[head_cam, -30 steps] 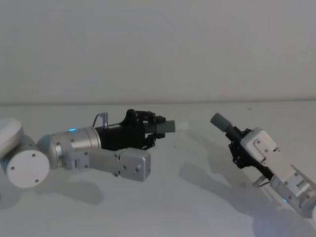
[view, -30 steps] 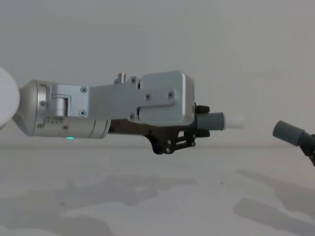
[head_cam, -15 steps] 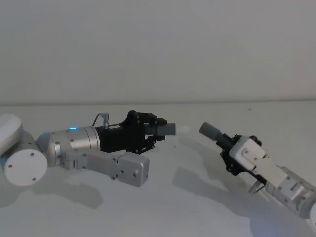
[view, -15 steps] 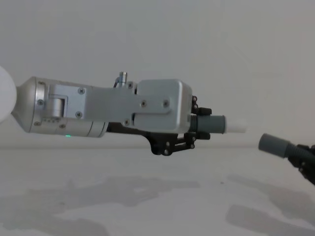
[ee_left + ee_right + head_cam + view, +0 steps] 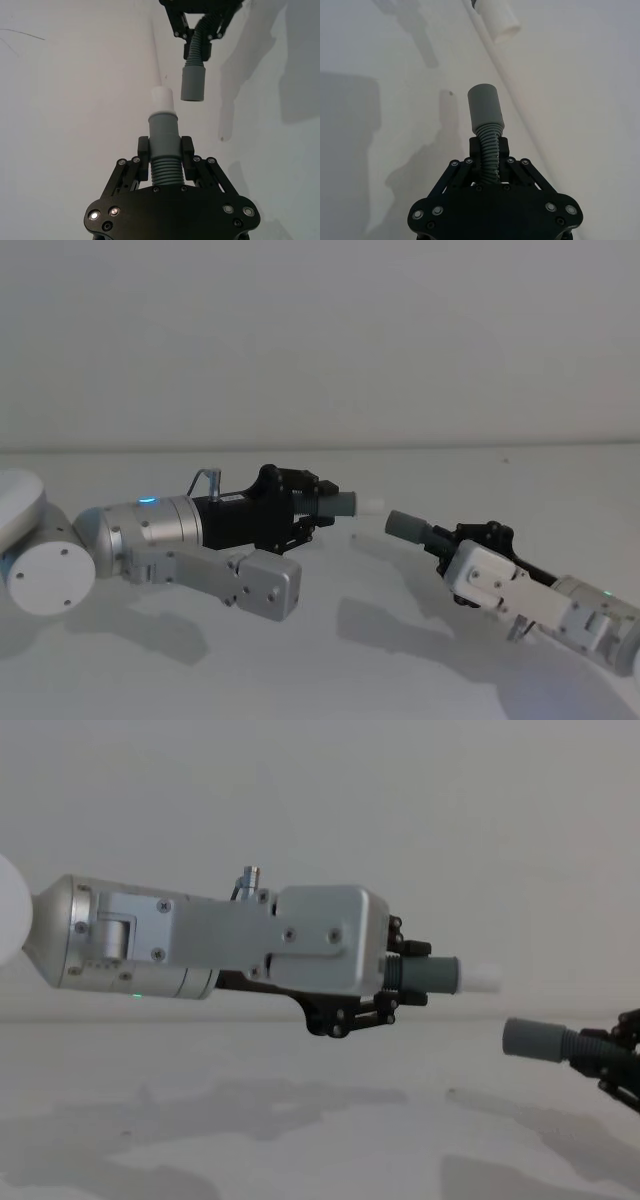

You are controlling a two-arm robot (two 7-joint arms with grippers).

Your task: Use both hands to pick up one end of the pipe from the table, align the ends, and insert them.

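Meanwhile, my left fingers (image 5: 187, 150) pinched the white-tipped pipe piece (image 5: 163, 132), my right fingers (image 5: 475, 150) the grey-mouthed pipe piece (image 5: 488, 136); white tip (image 5: 161, 97) and grey mouth (image 5: 485, 105) hung near, apart.

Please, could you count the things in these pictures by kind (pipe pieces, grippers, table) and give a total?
Pipe pieces: 2, white-tipped piece and grey-mouthed piece.
Grippers: 2, left gripper and right gripper, each holding one piece.
Table: 1.
Total: 5.

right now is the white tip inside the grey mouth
No, a clear gap separates the white tip from the grey mouth.
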